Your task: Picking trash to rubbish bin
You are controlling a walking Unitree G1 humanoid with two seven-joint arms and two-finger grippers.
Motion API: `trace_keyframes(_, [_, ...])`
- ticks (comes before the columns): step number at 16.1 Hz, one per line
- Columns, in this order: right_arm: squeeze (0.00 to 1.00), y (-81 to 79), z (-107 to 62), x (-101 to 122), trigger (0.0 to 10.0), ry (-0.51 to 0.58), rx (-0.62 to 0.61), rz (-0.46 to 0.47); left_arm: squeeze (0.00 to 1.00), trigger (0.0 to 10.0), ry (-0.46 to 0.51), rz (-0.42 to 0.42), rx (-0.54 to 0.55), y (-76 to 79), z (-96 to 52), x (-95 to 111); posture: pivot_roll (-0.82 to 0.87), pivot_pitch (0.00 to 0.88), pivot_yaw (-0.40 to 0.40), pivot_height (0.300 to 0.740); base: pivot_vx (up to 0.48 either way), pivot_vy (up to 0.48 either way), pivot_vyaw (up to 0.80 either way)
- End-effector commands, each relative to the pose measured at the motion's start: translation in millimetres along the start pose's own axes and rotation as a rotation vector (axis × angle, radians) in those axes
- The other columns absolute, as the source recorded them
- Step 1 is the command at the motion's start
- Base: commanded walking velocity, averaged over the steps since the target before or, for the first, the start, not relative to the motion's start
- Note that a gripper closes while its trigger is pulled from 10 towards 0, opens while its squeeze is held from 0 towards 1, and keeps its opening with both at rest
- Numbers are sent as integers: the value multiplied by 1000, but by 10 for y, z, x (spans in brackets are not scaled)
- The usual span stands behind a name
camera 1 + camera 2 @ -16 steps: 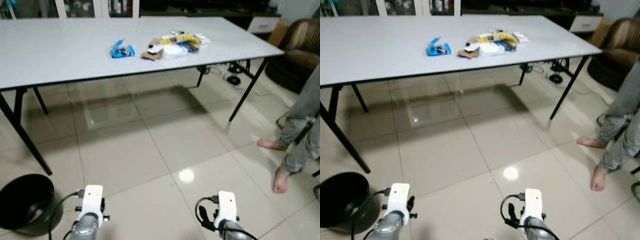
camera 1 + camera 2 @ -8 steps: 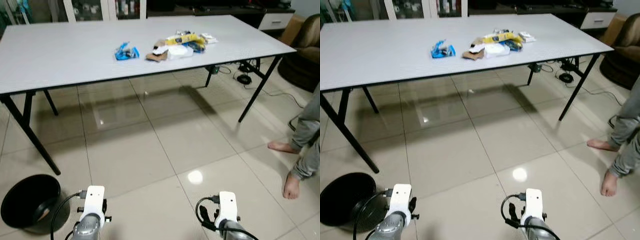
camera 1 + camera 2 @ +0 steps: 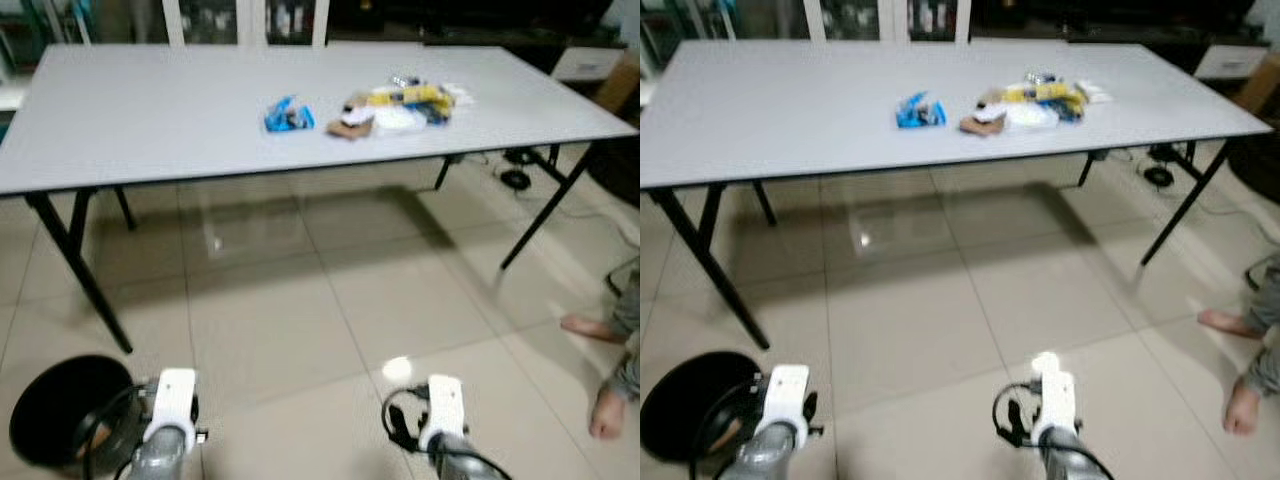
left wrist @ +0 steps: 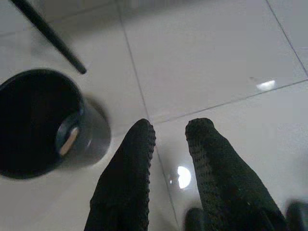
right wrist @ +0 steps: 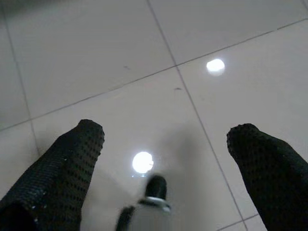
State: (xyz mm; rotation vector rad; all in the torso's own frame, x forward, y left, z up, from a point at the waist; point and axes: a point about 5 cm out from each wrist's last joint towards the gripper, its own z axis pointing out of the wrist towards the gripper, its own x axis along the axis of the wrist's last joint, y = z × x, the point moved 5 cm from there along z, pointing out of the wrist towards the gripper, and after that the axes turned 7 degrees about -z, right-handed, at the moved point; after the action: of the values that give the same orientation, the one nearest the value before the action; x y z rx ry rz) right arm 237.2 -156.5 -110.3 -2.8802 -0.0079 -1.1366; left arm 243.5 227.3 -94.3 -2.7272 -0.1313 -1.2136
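Trash lies on the grey table [image 3: 150, 120]: a blue wrapper [image 3: 289, 115] and, to its right, a pile of yellow, white and brown wrappers [image 3: 400, 103]. The black rubbish bin [image 3: 60, 425] stands on the floor at my lower left, with a tan scrap [image 4: 67, 139] inside it. My left gripper [image 4: 171, 132] hangs over the tiles beside the bin [image 4: 41, 120], its fingers a narrow gap apart and holding nothing. Over bare tiles, my right gripper [image 5: 166, 132] is wide open and empty. Both wrists show low down, the left wrist [image 3: 172, 405] and the right wrist [image 3: 442, 410].
Black table legs [image 3: 80, 275] stand just beyond the bin, and another leg [image 3: 545, 215] stands at the right. A person's bare feet [image 3: 605, 410] are on the floor at the far right. Cables [image 3: 515, 178] lie under the table's far right end.
The whole picture has shifted right and is blurred, so the camera has turned left. The bin shows more fully. Both arms hang as before.
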Motion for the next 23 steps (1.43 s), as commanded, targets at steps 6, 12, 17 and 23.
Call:
trace_keyframes(6, [0, 405, -42, 1068, 10000, 389, -141, -20, 0, 10000, 407, 48, -97, 312, 32, 1115, -1, 52, -71, 740, 0, 0, 0])
trace_keyframes(12, [0, 230, -721, 2824, 10000, 967, -171, -108, 0, 10000, 960, 63, -140, 530, -565, 2646, -3, 48, -61, 740, 0, 0, 0])
trace_keyframes(17, [0, 28, -843, 2899, 10000, 976, -192, -96, 0, 10000, 1018, 37, -164, 768, -766, 2702, -6, 44, -57, 740, 0, 0, 0])
trace_keyframes(23, [0, -120, -908, 2906, 10000, 990, -159, -134, 0, 10000, 994, 7, -141, 677, -781, 2708, -4, 13, -64, 740, 348, 0, 0])
